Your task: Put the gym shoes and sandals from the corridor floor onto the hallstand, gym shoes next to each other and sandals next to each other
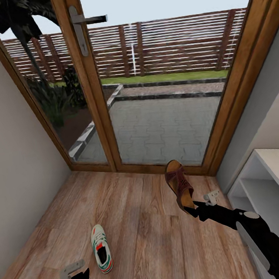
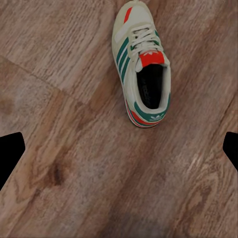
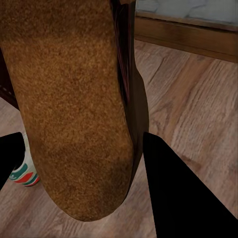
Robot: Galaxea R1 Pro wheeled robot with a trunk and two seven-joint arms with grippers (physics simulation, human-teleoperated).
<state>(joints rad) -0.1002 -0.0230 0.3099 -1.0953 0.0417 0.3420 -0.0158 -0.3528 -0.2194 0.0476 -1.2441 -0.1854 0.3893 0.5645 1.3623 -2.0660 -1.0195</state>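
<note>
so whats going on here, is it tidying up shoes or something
Yes. The right gripper is shut on a brown sandal, holding it by the heel end above the corridor floor, near the glass doors. One gym shoe lies on the floor, and the left gripper hovers open beside it, holding nothing. The pale hallstand stands at the right, and the part of it in view has no shoes on it.

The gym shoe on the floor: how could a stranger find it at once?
Start at the glass doors and come back along the wood floor. Near the left gripper lies the gym shoe, white with green stripes, unlike the brown sandal in the right gripper.
</note>
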